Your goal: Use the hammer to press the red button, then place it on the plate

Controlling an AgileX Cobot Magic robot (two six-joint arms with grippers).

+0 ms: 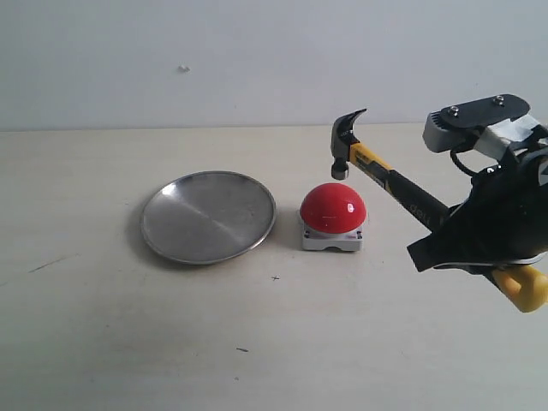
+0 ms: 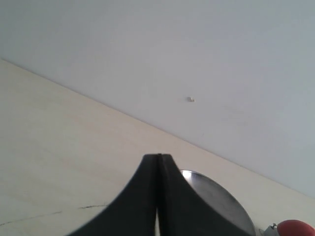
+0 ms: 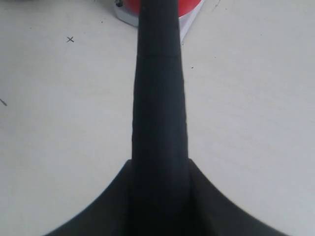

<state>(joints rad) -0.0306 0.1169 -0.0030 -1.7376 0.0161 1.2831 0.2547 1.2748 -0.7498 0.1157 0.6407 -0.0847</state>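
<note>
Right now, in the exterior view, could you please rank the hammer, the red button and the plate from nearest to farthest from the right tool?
1. hammer, held in the right tool.
2. red button, to its left, below the hammer head.
3. plate, farthest left.

Hammer [image 1: 402, 193] tilted, head just over red button [image 1: 333, 208]; silver plate [image 1: 208, 217] beside button.

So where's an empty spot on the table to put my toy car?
The whole front strip of the table, before the plate and red button, is bare. So is the left end beside the plate. Crowded: the slim gap between plate and button, and the right side, where the right gripper holds the hammer over the button.
</note>
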